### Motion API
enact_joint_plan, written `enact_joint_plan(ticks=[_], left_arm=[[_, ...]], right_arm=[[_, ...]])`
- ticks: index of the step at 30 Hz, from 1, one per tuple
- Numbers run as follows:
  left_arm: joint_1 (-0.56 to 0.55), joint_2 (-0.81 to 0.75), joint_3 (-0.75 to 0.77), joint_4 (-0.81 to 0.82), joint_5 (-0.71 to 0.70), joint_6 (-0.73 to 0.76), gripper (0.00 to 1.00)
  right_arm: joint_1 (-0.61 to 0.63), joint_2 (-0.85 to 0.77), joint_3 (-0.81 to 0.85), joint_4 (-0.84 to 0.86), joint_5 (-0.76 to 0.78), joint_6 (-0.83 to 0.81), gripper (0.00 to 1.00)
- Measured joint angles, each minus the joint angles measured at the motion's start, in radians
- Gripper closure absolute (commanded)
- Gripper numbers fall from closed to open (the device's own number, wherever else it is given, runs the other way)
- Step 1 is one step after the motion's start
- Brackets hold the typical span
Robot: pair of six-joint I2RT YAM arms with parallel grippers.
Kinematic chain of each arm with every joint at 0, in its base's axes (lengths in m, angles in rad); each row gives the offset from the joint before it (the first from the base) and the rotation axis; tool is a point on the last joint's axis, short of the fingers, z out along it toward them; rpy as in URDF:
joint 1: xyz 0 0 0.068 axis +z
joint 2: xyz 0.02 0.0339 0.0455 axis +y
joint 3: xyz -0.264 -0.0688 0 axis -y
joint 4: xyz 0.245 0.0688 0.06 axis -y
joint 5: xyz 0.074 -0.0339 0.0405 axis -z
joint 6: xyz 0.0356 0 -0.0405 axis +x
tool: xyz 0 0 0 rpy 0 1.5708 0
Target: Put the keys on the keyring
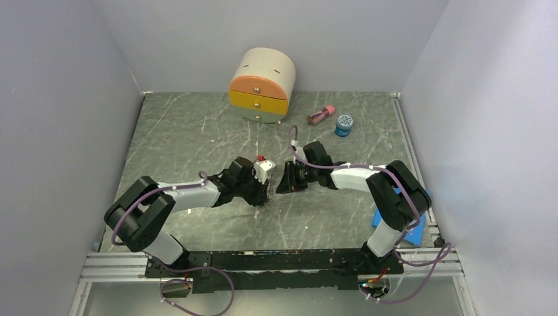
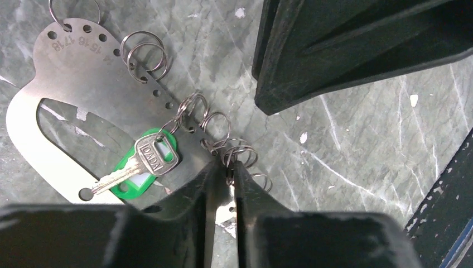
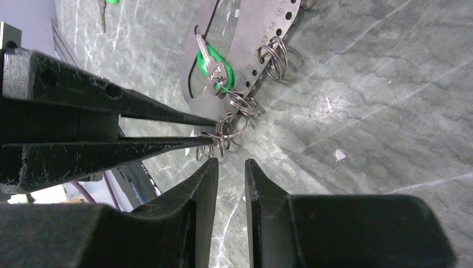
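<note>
Left gripper (image 2: 224,174) jaws pinch a split ring (image 2: 241,154) on the steel gauge plate (image 2: 83,78). Right gripper (image 3: 230,167) jaws narrow, holding nothing.

A small rounded drawer chest (image 1: 261,85) is set at the back of the grey marbled table (image 1: 197,125), right against the wall; a cream top, an orange drawer and a yellow one below it can be made out, each with a little knob; a pink tube (image 1: 321,114) is laid to its right, and a small blue jar (image 1: 343,125) is parked just beside that; something flat and blue (image 1: 414,232) is tucked at the table's right edge, mostly hidden; pale grey walls (image 1: 59,99) are seen on three sides.
</note>
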Motion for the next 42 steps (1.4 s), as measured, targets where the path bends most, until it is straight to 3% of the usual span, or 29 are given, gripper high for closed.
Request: enact_joint_plan(ticks=[4,10,15,21,35,42], left_arm=[[-0.019,0.003,0.022,-0.03,-0.023,0.028,0.97],[-0.023,-0.029,0.026,-0.074,-0.054,0.039,0.97],[-0.023,-0.156,0.026,-0.106,-0.08,0.051,0.97],[-0.023,-0.349,0.021,-0.09,-0.11,0.063,0.98],[-0.023,-0.637,-0.138,0.138,-0.128,0.08,0.98],[-0.023,-0.694,-0.191,0.236,-0.107,0.153,0.97]], right_arm=[[-0.004,0.0,0.0,0.0,0.0,0.0,0.72],[-0.006,-0.007,0.0,-0.003,0.0,-0.003,0.71],[-0.011,-0.06,-0.002,-0.003,-0.005,-0.015,0.47],[-0.015,-0.196,-0.023,0.035,-0.037,-0.032,0.27],[-0.021,-0.5,-0.106,0.287,-0.048,-0.122,0.24],[-0.021,-0.548,-0.19,0.433,-0.058,-0.223,0.27]])
